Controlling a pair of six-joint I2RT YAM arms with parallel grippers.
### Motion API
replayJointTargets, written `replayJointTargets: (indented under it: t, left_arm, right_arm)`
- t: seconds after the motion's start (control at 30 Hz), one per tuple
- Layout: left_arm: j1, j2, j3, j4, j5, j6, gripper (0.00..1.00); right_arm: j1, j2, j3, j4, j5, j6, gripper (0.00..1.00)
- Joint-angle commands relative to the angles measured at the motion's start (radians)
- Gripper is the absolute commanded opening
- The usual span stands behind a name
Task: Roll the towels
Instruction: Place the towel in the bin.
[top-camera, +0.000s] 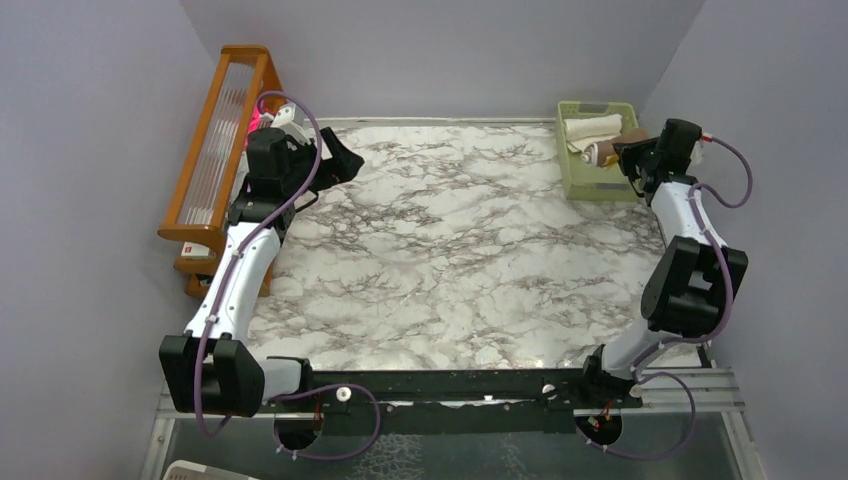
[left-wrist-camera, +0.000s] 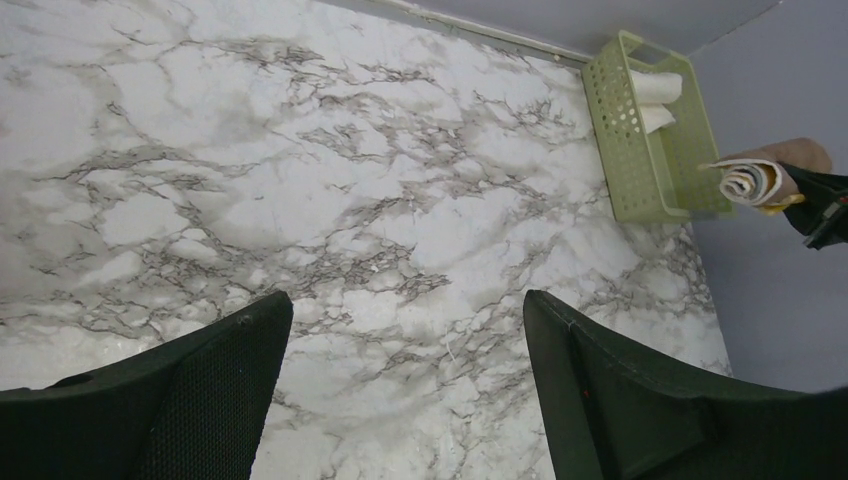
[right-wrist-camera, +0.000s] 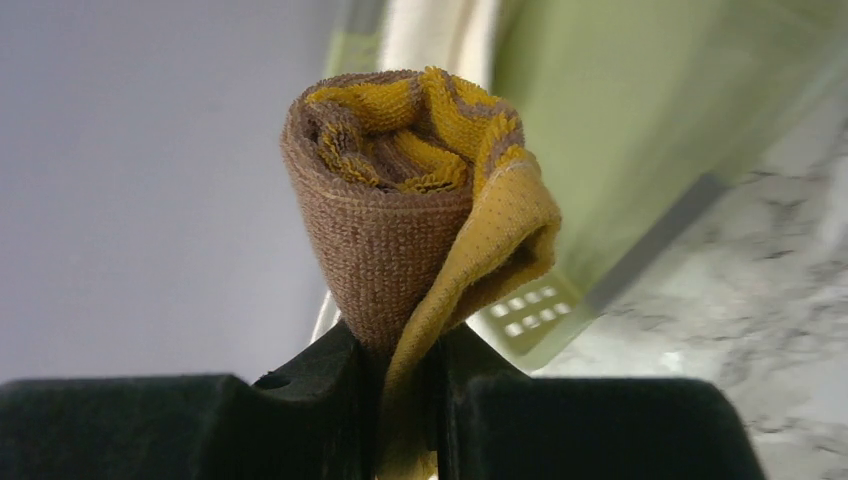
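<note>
My right gripper (right-wrist-camera: 405, 372) is shut on the lower end of a rolled towel (right-wrist-camera: 420, 200), brown on the outside with mustard yellow cloth wound inside and a yellow flap hanging down. In the top view that towel roll (top-camera: 610, 149) hangs over the pale green basket (top-camera: 575, 170) with the right gripper (top-camera: 634, 156) beside it. A cream-white rolled towel (top-camera: 592, 128) lies in the basket. My left gripper (left-wrist-camera: 408, 330) is open above bare marble, with nothing between its fingers. From the left wrist I see the held roll (left-wrist-camera: 758, 180) to the right of the basket (left-wrist-camera: 640, 160).
A wooden rack (top-camera: 215, 150) stands along the left wall, right beside the left gripper (top-camera: 335, 160). The basket sits in the far right corner against the walls. The marble tabletop (top-camera: 450, 250) stretches between the two arms.
</note>
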Motion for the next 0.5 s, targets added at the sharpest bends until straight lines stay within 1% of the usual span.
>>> replayJointTargets:
  t: [0.0,0.1,0.33,0.47]
  left_arm:
    - [0.013,0.019,-0.006,-0.033,0.099,0.030,0.89]
    - [0.015,0.033,-0.004,-0.035,0.117,0.026,0.89]
    - [0.017,0.043,-0.013,-0.036,0.131,0.023,0.89]
    - [0.018,0.064,-0.015,-0.039,0.135,0.020,0.89]
  right_arm:
    - [-0.049,0.119,0.112,-0.107,0.039,0.059,0.01]
    - [-0.054,0.212,0.194,-0.147,0.044,0.046,0.01]
    - [-0.054,0.391,0.339,-0.148,0.082,0.025,0.01]
    - [-0.054,0.498,0.457,-0.195,0.095,0.008,0.01]
